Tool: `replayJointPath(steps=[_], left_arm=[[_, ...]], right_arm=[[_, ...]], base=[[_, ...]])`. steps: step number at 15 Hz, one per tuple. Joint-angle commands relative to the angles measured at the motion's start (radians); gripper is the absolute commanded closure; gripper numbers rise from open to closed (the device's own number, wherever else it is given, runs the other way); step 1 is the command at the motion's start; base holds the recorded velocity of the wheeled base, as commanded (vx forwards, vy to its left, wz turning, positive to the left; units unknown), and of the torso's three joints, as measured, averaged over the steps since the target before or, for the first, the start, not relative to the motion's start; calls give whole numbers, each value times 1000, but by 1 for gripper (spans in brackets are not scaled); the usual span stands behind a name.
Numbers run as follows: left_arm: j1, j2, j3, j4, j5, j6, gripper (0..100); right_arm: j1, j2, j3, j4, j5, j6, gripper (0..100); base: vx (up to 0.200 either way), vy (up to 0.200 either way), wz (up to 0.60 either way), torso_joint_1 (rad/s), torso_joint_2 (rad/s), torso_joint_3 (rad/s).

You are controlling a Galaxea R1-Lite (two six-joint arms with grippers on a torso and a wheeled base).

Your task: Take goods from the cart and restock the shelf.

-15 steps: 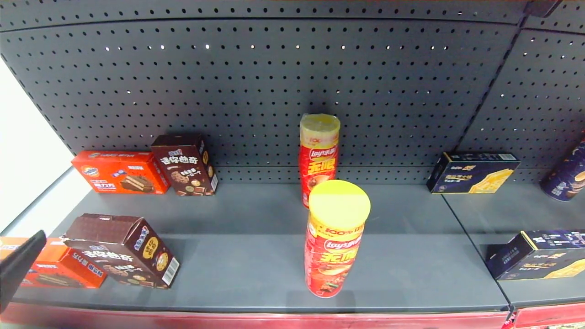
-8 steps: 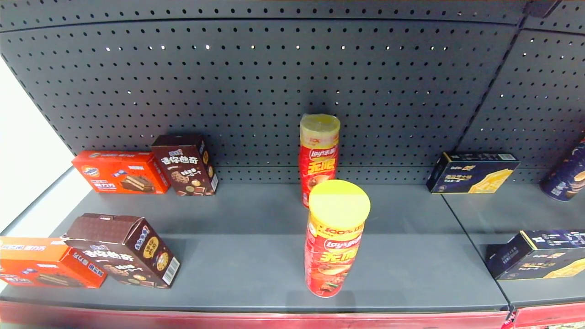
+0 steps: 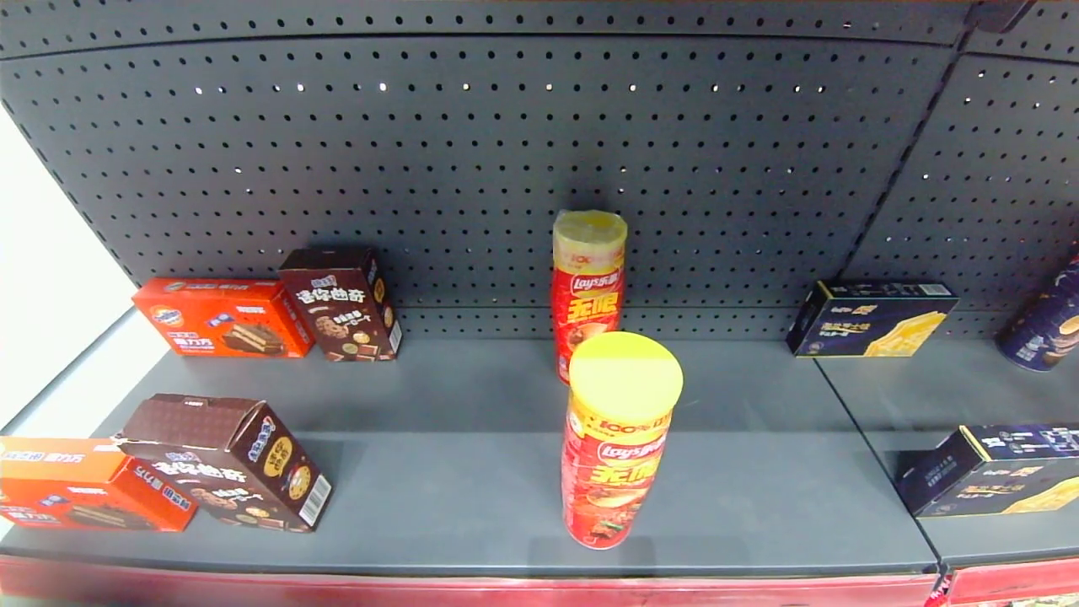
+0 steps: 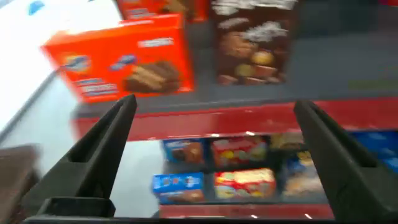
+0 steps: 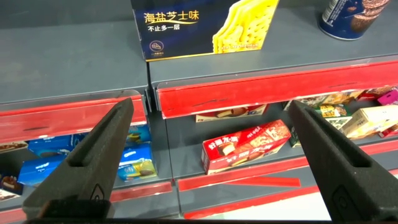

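Note:
Two red chip cans with yellow lids stand on the grey shelf (image 3: 472,421), one at the front (image 3: 620,438) and one at the back (image 3: 588,287). On the left lie orange boxes (image 3: 221,317) and brown biscuit boxes (image 3: 341,302). My left gripper (image 4: 214,155) is open and holds nothing, in front of the shelf's red edge, below the front orange box (image 4: 124,62) and a brown box (image 4: 252,43). My right gripper (image 5: 211,162) is open and holds nothing, in front of the shelf edge below a dark blue cracker box (image 5: 205,25).
Dark blue boxes (image 3: 872,317) and a blue can (image 3: 1045,324) sit on the right shelf section. A perforated back panel (image 3: 472,169) closes the rear. Lower shelves carry blue packs (image 4: 180,186) and a red box (image 5: 245,146). Bare shelf lies between the cans and the boxes on both sides.
A dark gripper finger at the lower left of the head view one second ago has gone out of the picture. The goods on the shelf have not moved.

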Motion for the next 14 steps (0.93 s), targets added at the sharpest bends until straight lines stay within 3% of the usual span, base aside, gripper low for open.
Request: replayJointPath(steps=[1,3,4,6,7,10,14], left_arm=[[0,-1,2,16,-18,1,0],[2,-1,2,16,106,-29,0],[3,-1,2,14,160,-76,0],[0,-1,2,17,157,-90,0],[0,-1,0,17,137,-141,0],[0,-1,2,16,66,-111,0],[0,-1,2,16,63,-113,0]], right_arm=[[2,0,0,0,0,0,0],[2,0,0,0,0,1,0],[2,0,0,0,0,0,0],[5,0,0,0,0,1,0],[7,0,0,-1,0,0,0],[7,0,0,-3,0,1,0],[7,-2,0,-1,0,1,0]], base=[[0,0,0,0,0,0],[0,0,0,0,0,0],[0,0,0,0,0,0],[0,0,0,0,0,0],[0,0,0,0,0,0],[0,0,0,0,0,0],[0,0,0,0,0,0]])
